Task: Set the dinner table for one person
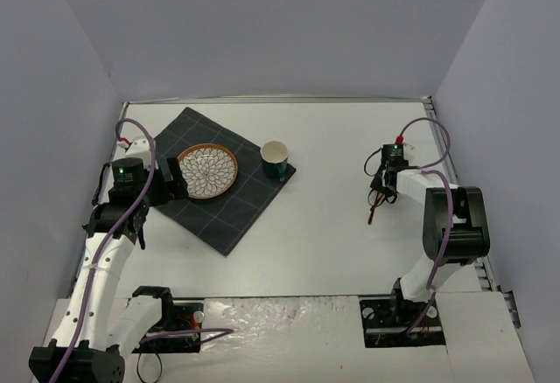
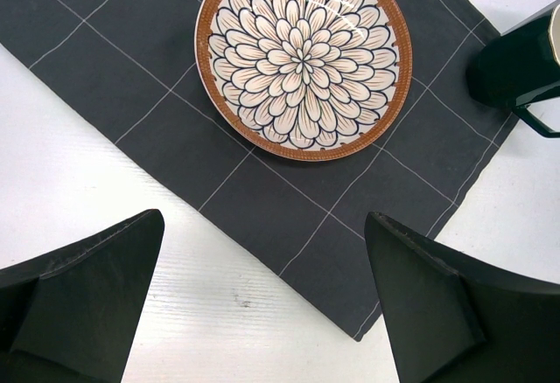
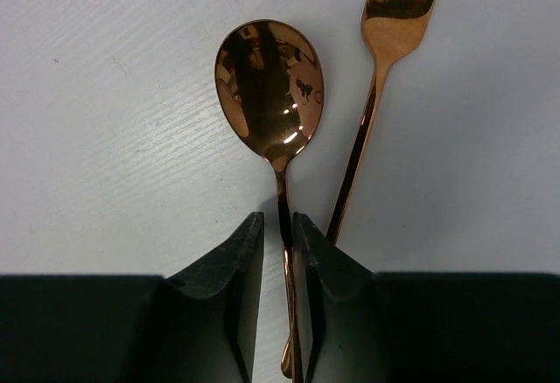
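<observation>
At the left of the overhead view, the left gripper (image 2: 262,226) is hovering with its fingers spread wide and nothing between them, facing the near edge of the dark checked mat (image 1: 223,217). On that mat, in the upper left of the frame, the flowered plate (image 1: 208,170) is sitting flat. The dark green cup (image 1: 275,160) is standing upright just beside it, at the mat's right corner. So the plate and the cup are looking placed to me.

The dinner table (image 1: 324,226) is stretching white and plain under everything, filling the middle of the frame from the arm bases to the back wall.

Over at the right, well apart from the mat, the right gripper (image 3: 278,221) is closing on the handle of the copper spoon (image 3: 269,86), with its fingers drawn narrow around it. The spoon's bowl is touching the tabletop. The matching fork (image 3: 385,24) is lying just beside the spoon, to its right in the wrist view, and nothing is gripping it.

As I judge it, the cutlery is what is remaining: both pieces are needing to go across to the mat.
</observation>
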Available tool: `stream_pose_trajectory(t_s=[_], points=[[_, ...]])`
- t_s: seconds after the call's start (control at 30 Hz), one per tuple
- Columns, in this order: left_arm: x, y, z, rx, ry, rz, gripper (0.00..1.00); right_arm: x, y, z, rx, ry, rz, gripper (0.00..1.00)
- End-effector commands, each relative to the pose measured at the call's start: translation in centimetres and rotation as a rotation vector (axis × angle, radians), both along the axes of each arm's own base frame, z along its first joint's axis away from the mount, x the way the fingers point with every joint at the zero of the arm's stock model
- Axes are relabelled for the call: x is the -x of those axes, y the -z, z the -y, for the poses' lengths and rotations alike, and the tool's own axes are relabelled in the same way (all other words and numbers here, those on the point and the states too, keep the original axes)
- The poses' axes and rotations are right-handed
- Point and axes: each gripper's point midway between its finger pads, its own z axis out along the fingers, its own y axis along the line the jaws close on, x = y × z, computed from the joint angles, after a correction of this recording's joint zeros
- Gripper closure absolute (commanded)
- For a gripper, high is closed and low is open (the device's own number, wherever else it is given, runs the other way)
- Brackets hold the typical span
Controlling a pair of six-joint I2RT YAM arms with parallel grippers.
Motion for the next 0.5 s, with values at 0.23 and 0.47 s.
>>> stream_pose_trajectory(t_s=[0.23,0.47], points=[[-0.9,-2.4,0.2,0.013,0.005,0.083,0.03,-0.5,-1.8,-0.1,0.009,0.005,0.048,1.00],[-0.9,-2.4,0.2,0.013,0.007,0.085,0.03,-0.9,-7.4,-2.9,-0.026,-0.052,0.171,1.00]])
